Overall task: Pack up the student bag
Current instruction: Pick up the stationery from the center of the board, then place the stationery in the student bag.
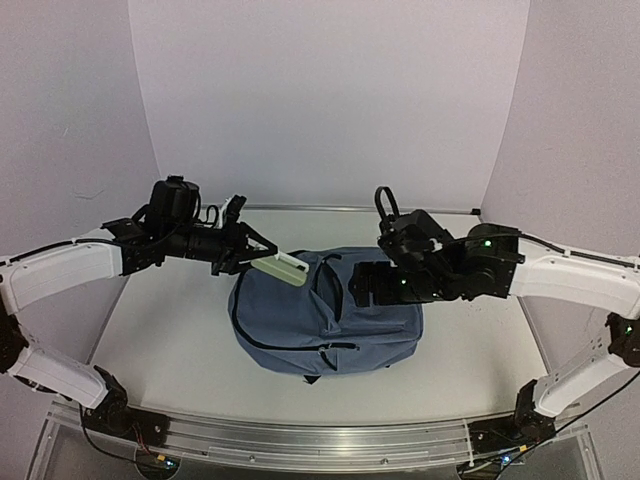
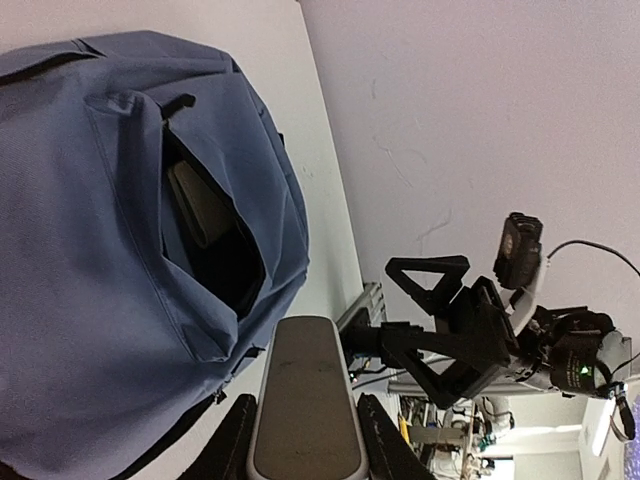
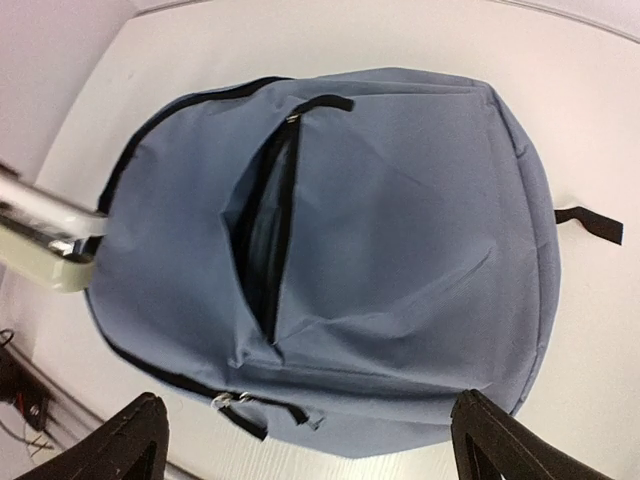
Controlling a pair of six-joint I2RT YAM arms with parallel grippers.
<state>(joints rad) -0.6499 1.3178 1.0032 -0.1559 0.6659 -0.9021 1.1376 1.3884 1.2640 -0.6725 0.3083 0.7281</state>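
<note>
The student bag looks soft and floppy, so grab the edge of its open pocket. The left fingers squeeze a pale box. The right fingers are wide open.

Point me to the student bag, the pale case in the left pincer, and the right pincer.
student bag (image 3: 400,230), right wrist view, on the blue front panel.
pale case (image 2: 305,395), left wrist view, on its flat top face.
right pincer (image 3: 308,400), right wrist view, midway between its open fingertips.

Lilac walls w/ white tabletop
</note>
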